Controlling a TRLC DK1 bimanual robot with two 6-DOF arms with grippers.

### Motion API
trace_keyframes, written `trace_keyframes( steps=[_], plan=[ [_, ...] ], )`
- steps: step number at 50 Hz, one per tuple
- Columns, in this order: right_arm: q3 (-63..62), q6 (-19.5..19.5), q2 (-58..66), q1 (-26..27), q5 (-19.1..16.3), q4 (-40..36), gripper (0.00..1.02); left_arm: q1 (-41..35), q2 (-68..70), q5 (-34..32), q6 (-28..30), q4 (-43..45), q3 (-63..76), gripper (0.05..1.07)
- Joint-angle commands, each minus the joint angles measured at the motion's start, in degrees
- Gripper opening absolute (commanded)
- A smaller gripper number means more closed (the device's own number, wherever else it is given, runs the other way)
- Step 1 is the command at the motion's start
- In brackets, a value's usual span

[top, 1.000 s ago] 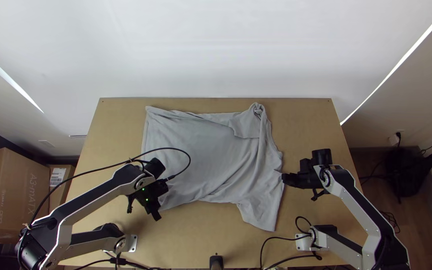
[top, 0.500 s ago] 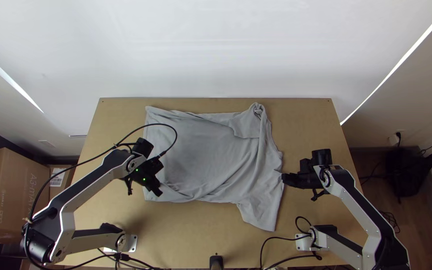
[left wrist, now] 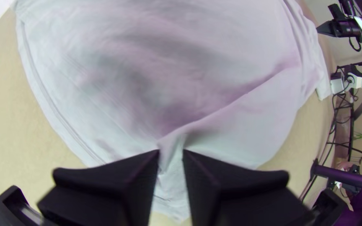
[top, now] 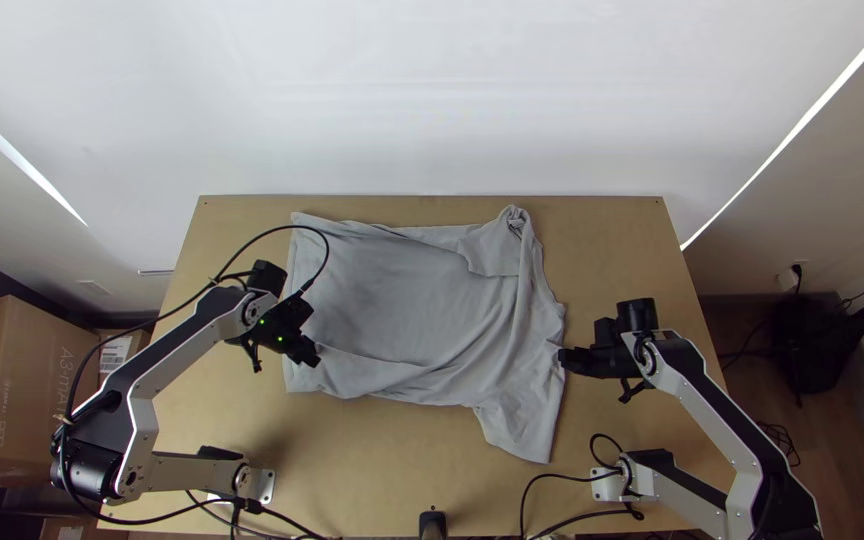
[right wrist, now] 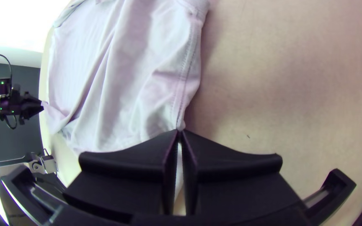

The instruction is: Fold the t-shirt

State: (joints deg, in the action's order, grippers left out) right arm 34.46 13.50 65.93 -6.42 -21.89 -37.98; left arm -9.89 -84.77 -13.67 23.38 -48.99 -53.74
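Note:
The pale grey t-shirt (top: 412, 310) lies spread but rumpled, with a flap turned over near its far right corner. Over its near left part is my left gripper (top: 317, 357). In the left wrist view, the left gripper (left wrist: 171, 155) is shut on a raised pinch of the t-shirt (left wrist: 248, 121), from which a ridge runs off across the cloth. At the shirt's right edge is my right gripper (top: 560, 358). The right wrist view has the right gripper (right wrist: 179, 132) shut on the seamed edge of the t-shirt (right wrist: 126, 79).
The wooden table (top: 622, 250) has bare strips around the shirt. Cables (top: 527, 500) lie near the right arm's base, and a black post (top: 433, 525) stands at the near edge. Cardboard boxes (top: 17, 390) are off to the left.
My left gripper has moved left and toward the far side, pulling the shirt's near left part along and raising a ridge. The right gripper has shifted slightly left.

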Motion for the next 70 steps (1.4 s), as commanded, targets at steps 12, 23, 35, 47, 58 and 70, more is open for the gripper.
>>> trace_keyframes(
  steps=[12,23,35,47,58,70],
  plan=[
    [-1.9,1.8,-0.5,-1.6,0.2,0.6,0.02,9.3,2.4,-9.3,-0.3,-4.8,-2.1,0.94],
    [-2.6,2.5,-0.6,-2.5,0.3,0.6,0.02,15.8,2.4,-11.3,2.9,-12.4,-1.7,0.93],
    [-2.4,3.6,-0.5,-4.2,0.7,1.3,0.02,16.9,2.5,-11.4,5.5,-17.5,2.0,0.92],
    [-2.3,4.1,-0.8,-4.6,0.9,1.4,0.02,16.2,2.2,-12.4,4.9,-15.3,5.0,0.82],
    [-2.6,4.1,-1.1,-4.6,0.9,1.4,0.02,14.8,2.3,-12.5,4.0,-13.1,7.0,0.80],
    [-2.6,4.2,-1.3,-4.5,1.0,1.4,0.02,12.8,2.2,-12.5,2.7,-11.7,7.7,0.80]
  ],
)
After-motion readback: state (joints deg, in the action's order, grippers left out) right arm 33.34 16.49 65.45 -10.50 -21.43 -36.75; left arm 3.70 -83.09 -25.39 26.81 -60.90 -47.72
